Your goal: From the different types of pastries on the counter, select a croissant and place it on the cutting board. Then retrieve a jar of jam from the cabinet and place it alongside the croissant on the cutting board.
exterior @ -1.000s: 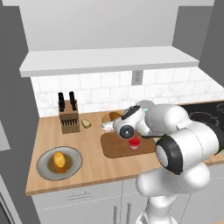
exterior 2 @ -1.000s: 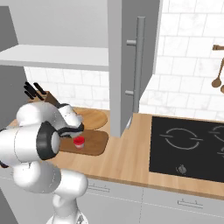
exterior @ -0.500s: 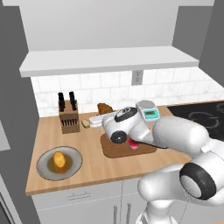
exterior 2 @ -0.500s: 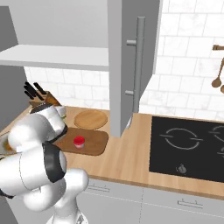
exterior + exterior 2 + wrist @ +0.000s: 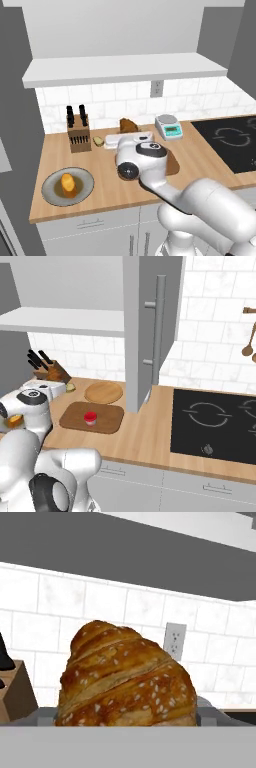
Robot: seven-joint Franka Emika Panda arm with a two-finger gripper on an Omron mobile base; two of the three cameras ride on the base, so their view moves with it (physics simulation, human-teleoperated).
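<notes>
The croissant [image 5: 125, 682] is a dark golden-brown seeded pastry, upright and very close in front of the hand camera. My hand holds it above the counter [image 5: 200, 150], and its top [image 5: 128, 125] shows just behind my gripper [image 5: 129, 137]. The fingers are hidden, so I cannot see them touch it. The red jar of jam [image 5: 90, 417] stands alone on the dark cutting board [image 5: 107, 423], whose edge [image 5: 173, 162] shows past my arm. The white cabinet shelf [image 5: 125, 70] runs overhead.
A grey plate [image 5: 50, 192] holds the orange-yellow bun [image 5: 67, 184] at front left. The knife block [image 5: 79, 134] and the tiny pale piece [image 5: 98, 141] are at the back left. A scale [image 5: 168, 127], a round tan plate [image 5: 103, 392] and the black hob [image 5: 215, 423] lie to the right.
A second ago my hand was at the croissant on the round tan plate, behind the board. It has since lifted the croissant and carried it left and toward the front. The jar stays on the board.
</notes>
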